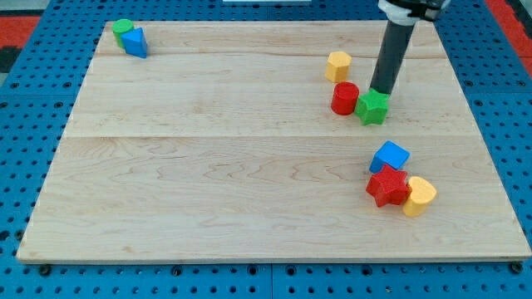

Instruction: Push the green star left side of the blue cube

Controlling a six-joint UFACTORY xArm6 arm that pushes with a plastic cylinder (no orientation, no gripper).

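Note:
The green star [373,108] lies on the wooden board at the view's right, touching the red cylinder [344,99] on its left. My tip [382,90] stands just behind the star, at its upper right edge, touching or nearly touching it. The blue cube [390,156] lies lower down at the view's right, below the star. It sits against the red star [387,188], which has a yellow heart-shaped block [419,197] at its right.
A yellow hexagonal block [338,66] lies above the red cylinder. A green cylinder [123,30] and a blue block [135,41] sit together at the top left corner. The wooden board [208,166] rests on a blue pegboard table.

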